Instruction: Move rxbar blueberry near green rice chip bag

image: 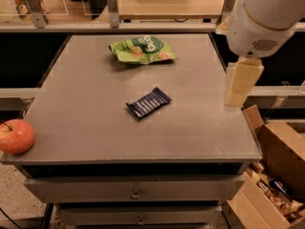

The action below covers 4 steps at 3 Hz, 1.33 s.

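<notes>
The rxbar blueberry (pixel 148 103), a small flat navy wrapper with white lettering, lies at an angle near the middle of the grey table (pixel 86 128). The green rice chip bag (pixel 142 49), wrinkly with white letters, lies flat at the back of the table, well apart from the bar. My gripper (pixel 237 97) hangs from the white arm (pixel 267 13) above the table's right edge, to the right of the bar and holding nothing that I can see.
A red apple (pixel 15 136) sits on the table's front left corner. Open cardboard boxes (pixel 271 175) with contents stand on the floor at the right. Drawers (pixel 136 190) run under the table front. A shelf with posts (pixel 112 6) stands behind.
</notes>
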{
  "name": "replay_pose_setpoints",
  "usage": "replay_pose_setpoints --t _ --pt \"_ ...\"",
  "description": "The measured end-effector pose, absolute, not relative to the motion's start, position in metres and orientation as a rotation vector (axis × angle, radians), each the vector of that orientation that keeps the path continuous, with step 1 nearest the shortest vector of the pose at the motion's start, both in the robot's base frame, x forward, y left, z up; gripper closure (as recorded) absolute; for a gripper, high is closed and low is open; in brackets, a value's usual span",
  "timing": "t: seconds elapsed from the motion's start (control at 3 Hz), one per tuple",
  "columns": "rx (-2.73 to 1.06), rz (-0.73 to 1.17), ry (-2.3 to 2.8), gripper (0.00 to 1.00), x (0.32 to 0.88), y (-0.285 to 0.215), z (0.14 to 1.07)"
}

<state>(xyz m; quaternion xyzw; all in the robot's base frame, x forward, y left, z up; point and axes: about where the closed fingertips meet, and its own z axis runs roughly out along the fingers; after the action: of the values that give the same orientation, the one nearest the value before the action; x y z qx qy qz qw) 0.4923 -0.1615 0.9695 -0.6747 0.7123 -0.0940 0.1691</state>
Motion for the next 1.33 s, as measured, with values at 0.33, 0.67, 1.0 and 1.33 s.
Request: replay_pose_setpoints --t 0.33,0.67,1.0,1.33 --pt "-2.046 -0.364 1.896 0.0 0.521 -0.13 0.953" --pt "-2.205 -0.444 1.765 0.0 0.54 -0.104 0.925" --pt "-2.376 -0.463 1.613 0.0 0.548 -0.074 0.908" --pt "-2.524 -0.405 1.501 0.0 0.553 -0.053 0.888"
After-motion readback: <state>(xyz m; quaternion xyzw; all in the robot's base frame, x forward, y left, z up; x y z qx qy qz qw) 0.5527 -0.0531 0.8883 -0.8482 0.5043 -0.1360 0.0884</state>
